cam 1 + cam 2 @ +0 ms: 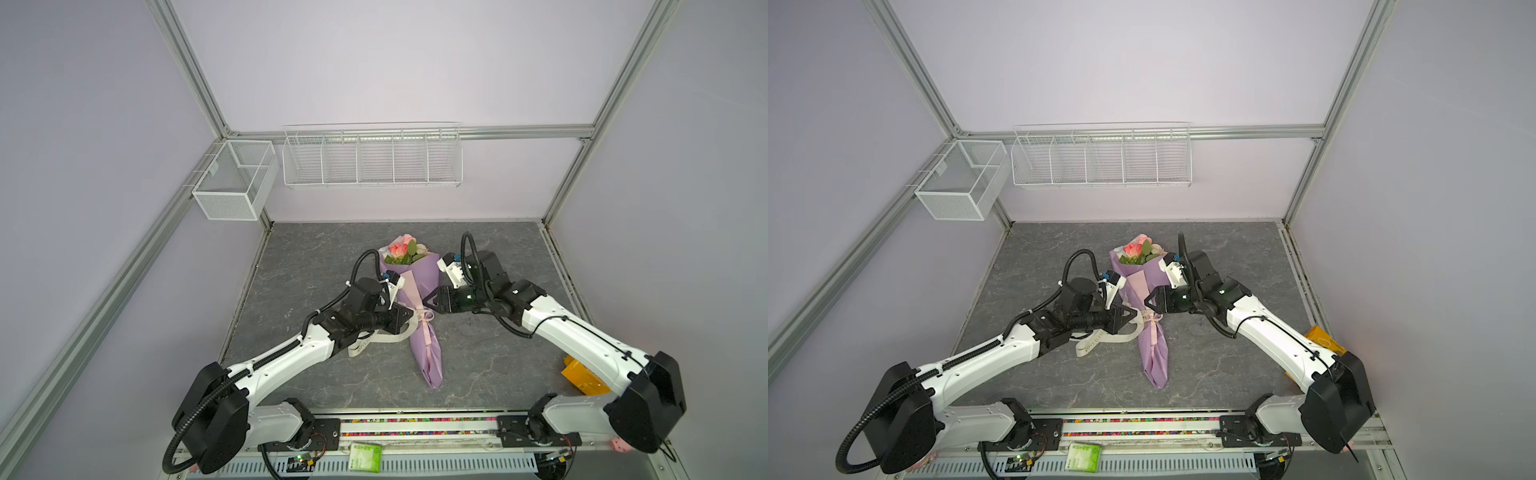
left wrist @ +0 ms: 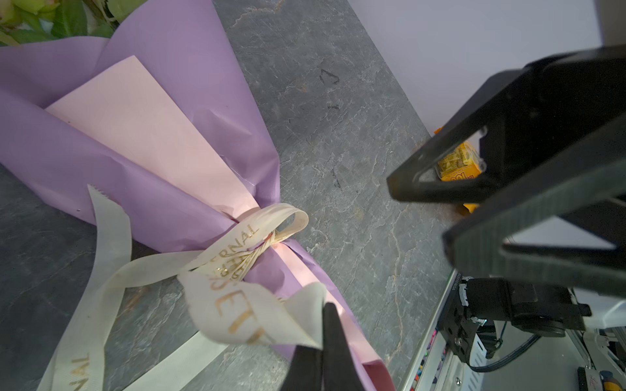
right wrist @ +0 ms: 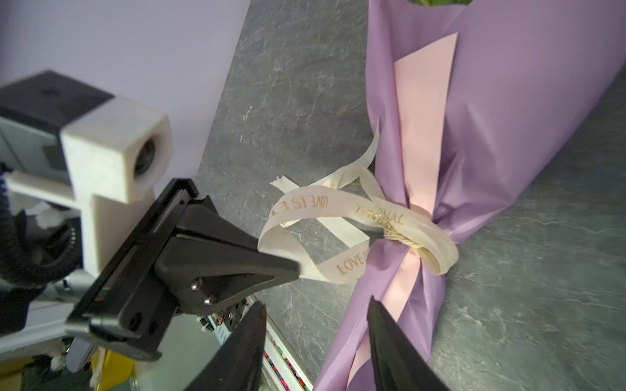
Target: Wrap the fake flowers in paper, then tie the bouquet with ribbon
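**Ribbon is round the wrap and knotted; the bow looks unfinished**

The bouquet of fake flowers (image 1: 402, 250) lies flat near the middle of the grey table (image 1: 316, 257). Its rose heads point toward the back wall, and its stems are hidden inside lilac wrapping paper (image 1: 424, 357) with a pink sheet (image 2: 142, 135) folded in.

The cream lettered ribbon (image 3: 305, 206) already circles the narrow waist of the wrap. It is gathered there into a knot (image 2: 267, 242), so the binding itself appears to be done. A small loop (image 2: 293, 216) stands out of the knot on the side facing the right arm. Two loose tails trail over the table on the left arm's side.

The left gripper (image 3: 298, 267) is clenched on a fold of the ribbon a little way out from the knot, and that stretch hangs in a slack curl rather than taut. The right gripper (image 2: 420, 210) has its jaws apart and grasps nothing. It hovers near the small loop without touching it (the left wrist view shows bare table between its fingers).

Judging from this, what is left is the finishing:
- The right gripper takes the small loop.
- The two sides are drawn apart until the knot bites.
- Both grippers let go.

Whether the held fold is a true second bow loop or only a tail cannot be told.
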Robot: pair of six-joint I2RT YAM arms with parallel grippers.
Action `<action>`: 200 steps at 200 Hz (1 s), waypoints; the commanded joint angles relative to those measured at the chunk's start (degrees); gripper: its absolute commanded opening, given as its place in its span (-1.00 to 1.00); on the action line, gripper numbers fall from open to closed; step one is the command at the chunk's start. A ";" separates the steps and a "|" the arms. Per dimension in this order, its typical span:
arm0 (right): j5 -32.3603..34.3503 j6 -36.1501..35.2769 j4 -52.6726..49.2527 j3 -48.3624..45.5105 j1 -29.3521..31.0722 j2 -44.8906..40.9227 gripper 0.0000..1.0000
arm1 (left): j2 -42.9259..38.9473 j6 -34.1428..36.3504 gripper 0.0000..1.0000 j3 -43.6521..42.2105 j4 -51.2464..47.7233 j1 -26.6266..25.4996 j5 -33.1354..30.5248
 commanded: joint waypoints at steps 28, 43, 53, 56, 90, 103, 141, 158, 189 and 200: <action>-5.85 -2.72 6.18 -2.81 1.09 2.16 -0.01 | 1.22 -1.78 -1.00 3.15 -0.30 0.13 1.34; -5.90 -4.86 10.80 -5.45 1.37 2.39 -0.01 | 1.94 -1.76 -1.00 4.40 -2.39 0.13 1.80; -4.88 -6.78 12.42 -6.58 1.56 2.63 -0.01 | 2.28 -1.78 -1.00 4.83 -3.02 0.14 2.20; -4.61 -7.47 12.96 -6.94 1.61 2.78 -0.01 | 2.29 -1.88 -1.00 4.88 -3.13 0.13 2.20; -4.15 -13.66 21.60 -10.75 2.19 3.54 0.01 | 3.03 -2.35 -1.00 5.14 -3.37 0.13 2.89; -5.37 -15.10 25.36 -12.06 2.50 3.62 -0.02 | 3.39 -2.31 -1.00 5.54 -3.77 0.13 2.99; -5.10 -17.33 28.29 -14.72 2.53 2.72 -0.15 | 3.02 -2.49 -1.00 5.99 -4.40 0.13 1.68; -6.42 -16.73 30.15 -15.66 2.54 3.31 -0.17 | 2.76 -2.66 -1.00 5.92 -3.97 0.13 1.59; -5.88 -17.65 32.54 -17.39 2.55 3.83 -0.17 | 2.50 -2.26 -1.00 6.64 -4.99 0.14 1.35; -5.85 -18.17 34.08 -18.29 2.45 3.62 -0.16 | 2.26 -2.26 -1.00 6.66 -5.11 0.13 1.09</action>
